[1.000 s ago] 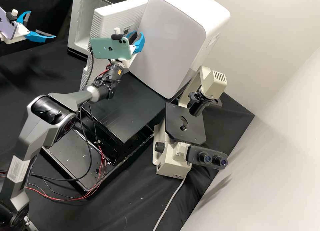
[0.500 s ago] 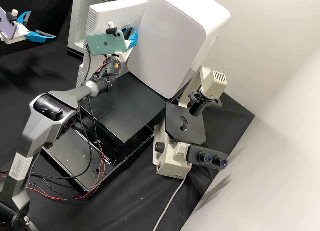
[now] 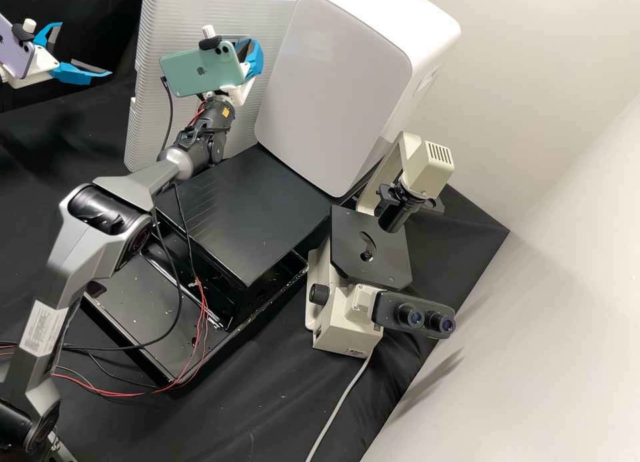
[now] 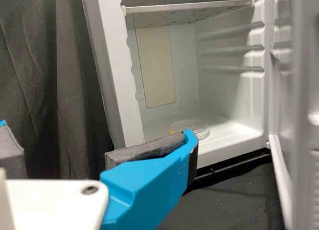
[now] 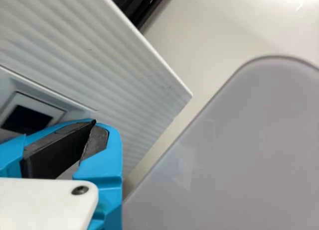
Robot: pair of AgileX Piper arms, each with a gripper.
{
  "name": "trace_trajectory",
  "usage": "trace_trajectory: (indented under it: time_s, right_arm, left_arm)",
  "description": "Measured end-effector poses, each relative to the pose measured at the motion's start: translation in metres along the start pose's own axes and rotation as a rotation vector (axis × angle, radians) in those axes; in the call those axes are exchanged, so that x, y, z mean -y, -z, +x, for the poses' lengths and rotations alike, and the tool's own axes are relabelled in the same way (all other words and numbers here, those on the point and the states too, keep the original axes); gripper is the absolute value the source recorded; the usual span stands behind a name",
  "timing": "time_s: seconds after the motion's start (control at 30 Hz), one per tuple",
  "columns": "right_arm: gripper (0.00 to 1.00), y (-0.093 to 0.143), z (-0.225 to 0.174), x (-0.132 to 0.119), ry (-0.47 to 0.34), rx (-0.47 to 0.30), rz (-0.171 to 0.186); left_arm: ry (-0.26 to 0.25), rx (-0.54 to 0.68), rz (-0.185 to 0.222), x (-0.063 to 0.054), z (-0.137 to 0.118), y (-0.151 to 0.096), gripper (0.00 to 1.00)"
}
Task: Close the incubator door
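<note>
And the incubator door (image 3: 193,22) is swinging round, with the right gripper (image 5: 94,123) travelling along with it at its ribbed outer face! That is bringing the task well along, I'd say, but the door isn't closing fully yet: from the left wrist, the incubator (image 4: 119,115) is gaping, its shelf (image 4: 189,8) and a clear dish (image 4: 192,125) facing out past the ajar door. The right gripper's 2 fingertips are meeting, apparently gripping nothing, so it's looking like a push; whether they're pressing on the panel, I can't tell. Compared with 1 second ago, the door is reaching farther across the high view's upper left, and the right arm is sitting farther that way too, drawing away from the big white cabinet (image 3: 333,82). The left gripper (image 3: 85,49) is waiting in the same spot, its 2 fingers standing wide.
</note>
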State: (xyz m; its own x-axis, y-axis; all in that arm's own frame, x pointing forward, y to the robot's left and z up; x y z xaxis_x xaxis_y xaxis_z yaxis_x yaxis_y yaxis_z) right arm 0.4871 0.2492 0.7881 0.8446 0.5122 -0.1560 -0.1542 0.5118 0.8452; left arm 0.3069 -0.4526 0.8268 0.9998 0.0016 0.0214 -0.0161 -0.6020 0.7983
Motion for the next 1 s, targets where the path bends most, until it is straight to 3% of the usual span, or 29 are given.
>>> trace_trajectory:
  time_s: [0.33,0.6,1.0]
  right_arm:
    - [0.00,-0.003,0.021,-0.003,-0.006,-0.004,0.014]
    - [0.00,0.010,0.028,-0.018,-0.048,-0.036,0.024]
    - [0.00,0.017,0.045,-0.027,-0.035,-0.059,0.034]
  left_arm:
    - [0.000,0.000,0.000,0.000,0.000,0.000,1.00]
    - [0.000,0.000,0.000,0.000,0.000,0.000,1.00]
    - [0.000,0.000,0.000,0.000,0.000,0.000,1.00]
